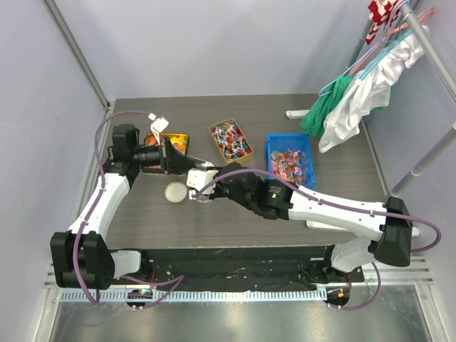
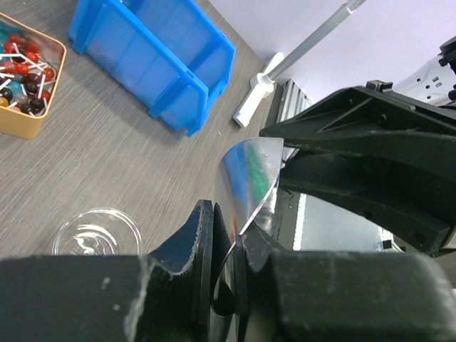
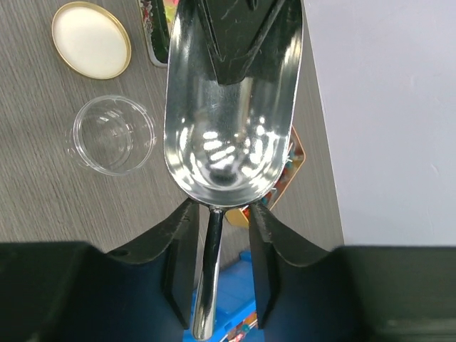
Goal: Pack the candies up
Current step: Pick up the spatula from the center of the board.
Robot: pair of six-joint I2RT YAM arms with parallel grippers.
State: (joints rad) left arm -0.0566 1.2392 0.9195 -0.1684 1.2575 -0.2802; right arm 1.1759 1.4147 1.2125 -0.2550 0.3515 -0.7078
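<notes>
Right end effector (image 3: 222, 210) straddles scoop (image 3: 228, 128) handle; left end effector (image 2: 226, 228) pinches rim.

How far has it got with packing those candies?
Barely started. The lid lies off beside the clear jar, which is empty. The left tool pinches the empty scoop while the right tool straddles its handle. The candies sit in their tin and blue bin; scooping and closing remain.
</notes>
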